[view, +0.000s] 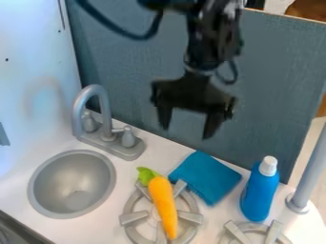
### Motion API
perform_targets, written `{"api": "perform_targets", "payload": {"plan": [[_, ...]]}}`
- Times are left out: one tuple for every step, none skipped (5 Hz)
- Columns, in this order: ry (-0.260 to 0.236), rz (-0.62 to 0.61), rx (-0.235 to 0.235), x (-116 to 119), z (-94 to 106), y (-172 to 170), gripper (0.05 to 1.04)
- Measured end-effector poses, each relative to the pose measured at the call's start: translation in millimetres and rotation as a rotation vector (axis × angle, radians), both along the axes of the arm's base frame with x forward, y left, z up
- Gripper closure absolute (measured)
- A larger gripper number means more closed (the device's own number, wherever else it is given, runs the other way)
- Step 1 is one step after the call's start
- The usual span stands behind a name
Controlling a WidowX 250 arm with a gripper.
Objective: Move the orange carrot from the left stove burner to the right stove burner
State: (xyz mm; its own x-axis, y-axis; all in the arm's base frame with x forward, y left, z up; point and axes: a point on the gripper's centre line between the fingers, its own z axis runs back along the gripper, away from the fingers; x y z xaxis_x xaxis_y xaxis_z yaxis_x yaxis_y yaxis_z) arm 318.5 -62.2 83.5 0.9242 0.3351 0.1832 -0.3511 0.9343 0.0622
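Preferably, the claw (187,132), widely open and empty, would pinch the carrot (164,202) across its middle; the blue cloth (204,177) lies close right.

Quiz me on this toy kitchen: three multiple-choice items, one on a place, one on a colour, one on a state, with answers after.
1. Where is the carrot?
A: in the sink
B: on a burner
C: under the tap

2. What colour is the cap of the bottle?
A: green
B: orange
C: white

3. How is the pincer?
A: open
B: shut
C: gripping the bottle

1 B, it lies across the burner's grey prongs.
2 C, a white top sits above blue.
3 A, its jaws hang apart, nothing between them.
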Motion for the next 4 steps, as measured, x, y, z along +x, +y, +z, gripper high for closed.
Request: {"api": "perform_targets", "payload": {"plan": [[-0.008, 0.114, -0.072, 3, -31.3, 12, 0.079], [0.011, 0.226, -0.077, 6, -67.1, 16, 0.079], [-0.013, 0.351, -0.041, 8, -96.7, 24, 0.079], [-0.016, 0.424, -0.047, 7, -113.2, 25, 0.079]]}}
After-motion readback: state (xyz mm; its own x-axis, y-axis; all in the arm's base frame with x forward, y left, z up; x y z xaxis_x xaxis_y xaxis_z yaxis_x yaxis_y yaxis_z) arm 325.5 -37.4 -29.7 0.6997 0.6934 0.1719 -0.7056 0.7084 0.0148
